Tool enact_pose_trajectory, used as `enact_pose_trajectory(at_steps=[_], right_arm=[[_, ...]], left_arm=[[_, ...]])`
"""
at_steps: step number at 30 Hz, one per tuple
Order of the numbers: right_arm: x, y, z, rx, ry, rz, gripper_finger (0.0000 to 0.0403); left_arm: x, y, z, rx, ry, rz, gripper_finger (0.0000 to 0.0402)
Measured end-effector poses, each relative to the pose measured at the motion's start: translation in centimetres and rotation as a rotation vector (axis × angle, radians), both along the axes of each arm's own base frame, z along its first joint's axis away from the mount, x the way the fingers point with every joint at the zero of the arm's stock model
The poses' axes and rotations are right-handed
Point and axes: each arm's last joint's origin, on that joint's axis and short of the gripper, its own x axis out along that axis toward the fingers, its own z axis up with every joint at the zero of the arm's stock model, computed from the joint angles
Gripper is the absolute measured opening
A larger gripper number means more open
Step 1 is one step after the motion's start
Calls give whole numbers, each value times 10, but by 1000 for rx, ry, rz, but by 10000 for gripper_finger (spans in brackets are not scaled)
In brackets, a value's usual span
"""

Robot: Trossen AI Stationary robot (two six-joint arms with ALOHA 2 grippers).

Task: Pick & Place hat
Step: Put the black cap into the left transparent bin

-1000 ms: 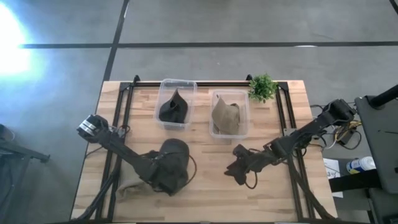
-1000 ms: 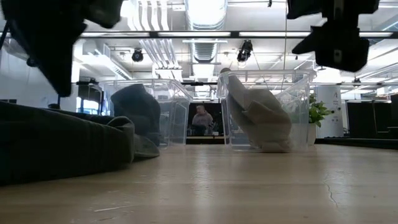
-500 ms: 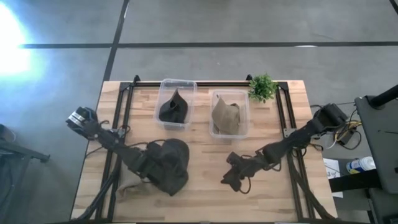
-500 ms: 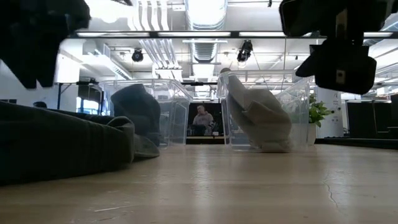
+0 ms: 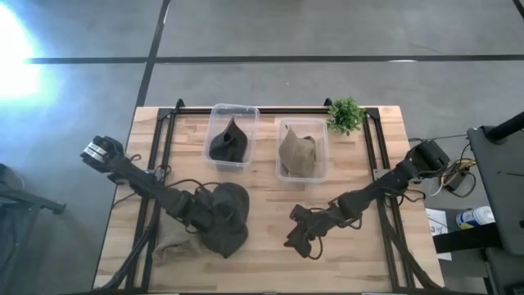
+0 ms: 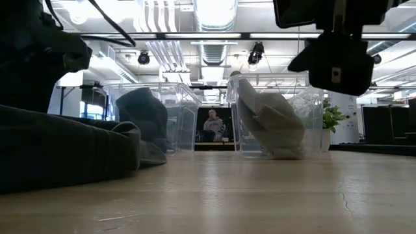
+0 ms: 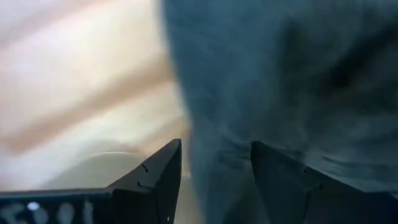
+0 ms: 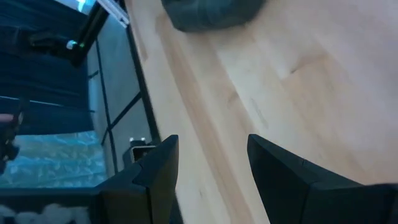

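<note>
A dark grey hat (image 5: 231, 211) lies flat on the wooden table, left of centre, partly over a beige hat (image 5: 169, 247). My left gripper (image 5: 203, 220) stands open at the dark hat's left part. In the left wrist view the hat (image 7: 280, 74) fills the right half of the picture, and a strip of it runs between the fingers of the left gripper (image 7: 214, 177). My right gripper (image 5: 295, 238) hovers open over bare wood to the right of the dark hat, with nothing between its fingers (image 8: 155, 168). My left gripper comes at the dark hat from above, slanting down, with its open fingers (image 7: 163, 174) on either side of a strip of the hat's cloth (image 7: 217, 168). I cannot tell whether the fingers touch the cloth. The hat lies on the table.
Two clear bins stand at the back: the left bin (image 5: 216, 115) holds a dark hat (image 5: 230, 141), the right bin (image 5: 282, 125) a beige hat (image 5: 298, 152). A small green plant (image 5: 345, 115) stands at the back right. Bare wood lies between the two grippers.
My right gripper has gone toward the table's left and near edges, and a little lower. My left arm has swung toward the table's left edge, its gripper shifting slightly left and sinking over the dark hat. The hats have stayed where they were.
</note>
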Motion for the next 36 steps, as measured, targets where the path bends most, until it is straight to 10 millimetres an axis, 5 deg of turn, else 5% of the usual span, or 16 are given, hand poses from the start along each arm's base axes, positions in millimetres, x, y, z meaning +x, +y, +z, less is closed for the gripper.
enact_pose_trajectory(at_steps=[8,16,20,28,36], right_arm=[[7,-9,-6,21,28,-19,187],[10,-14,-8,18,32,-41,187],[13,-19,-7,10,27,-55,187],[17,-29,-7,3,20,-78,187],[14,-33,10,-3,-52,-61,187]], left_arm=[[8,-6,-30,-109,-154,-59,173],[2,-1,-36,-34,-119,-76,18],[8,-4,-31,-29,-181,-127,5],[33,-23,41,-10,-549,-287,2],[22,-32,115,107,-733,-374,1]])
